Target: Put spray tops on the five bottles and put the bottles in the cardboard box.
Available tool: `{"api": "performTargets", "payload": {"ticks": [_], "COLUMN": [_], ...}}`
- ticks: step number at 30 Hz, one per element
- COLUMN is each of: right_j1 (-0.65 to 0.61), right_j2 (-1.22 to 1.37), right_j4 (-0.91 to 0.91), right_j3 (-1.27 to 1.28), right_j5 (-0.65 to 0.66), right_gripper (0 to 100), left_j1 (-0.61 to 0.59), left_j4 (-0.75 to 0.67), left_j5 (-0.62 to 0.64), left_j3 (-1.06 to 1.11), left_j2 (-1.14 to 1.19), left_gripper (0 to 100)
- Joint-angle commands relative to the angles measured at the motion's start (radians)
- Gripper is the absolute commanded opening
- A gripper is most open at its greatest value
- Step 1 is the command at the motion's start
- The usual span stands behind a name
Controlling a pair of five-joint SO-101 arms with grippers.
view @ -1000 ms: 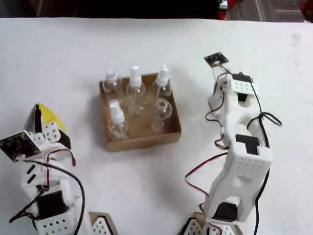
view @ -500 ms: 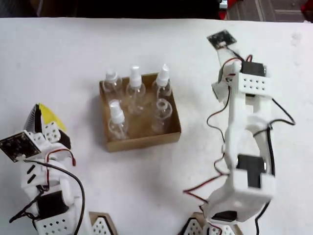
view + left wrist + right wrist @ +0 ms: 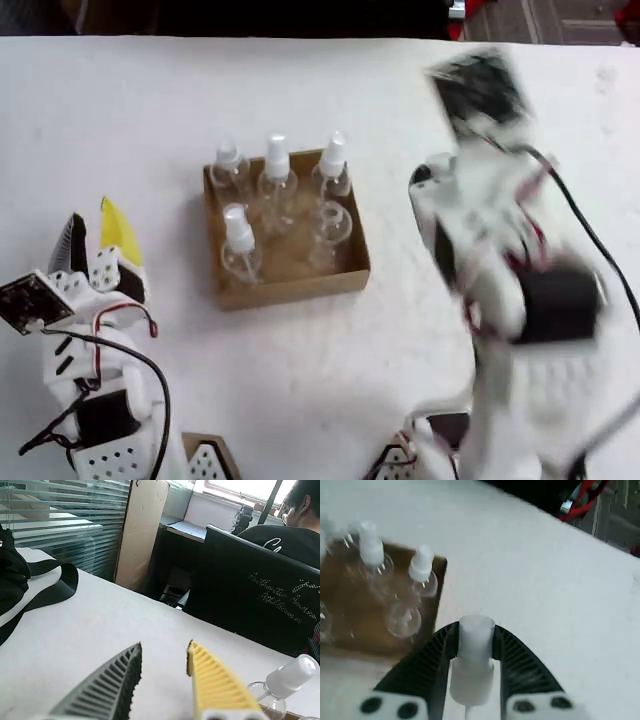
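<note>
Right arm [image 3: 500, 260] has swung up and forward within the last second, the right gripper [image 3: 476, 630] clamped on the last spray top [image 3: 471, 665], probably bound for the uncapped bottle [image 3: 331, 225] standing beside four capped bottles [image 3: 277, 180] in the cardboard box [image 3: 290, 290]; left gripper [image 3: 164, 656] has parted, empty. No label legible

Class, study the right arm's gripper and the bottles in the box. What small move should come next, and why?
Most likely, carry the spray top held in the right gripper over to the uncapped bottle in the cardboard box and line it up above the open neck. The four capped bottles need nothing more; this one alone lacks a top.
</note>
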Motion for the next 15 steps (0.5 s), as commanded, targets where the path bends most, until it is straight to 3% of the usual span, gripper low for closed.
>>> {"api": "performTargets", "payload": {"ticks": [1, 8, 15], "right_j1": [-0.025, -0.045, -0.239], "right_j2": [-0.107, -0.117, -0.12], "right_j4": [-0.053, -0.101, -0.127], "right_j3": [-0.035, -0.021, -0.008], "right_j5": [-0.127, -0.259, -0.318], "right_gripper": [1.6, 1.7, 1.7], "left_j1": [0.01, 0.013, 0.013], "left_j4": [-0.017, -0.017, -0.017], "left_j5": [0.029, 0.029, 0.029], "left_j3": [-0.017, -0.021, -0.012], "left_j2": [-0.012, -0.012, -0.012], "left_gripper": [15, 15, 15]}}
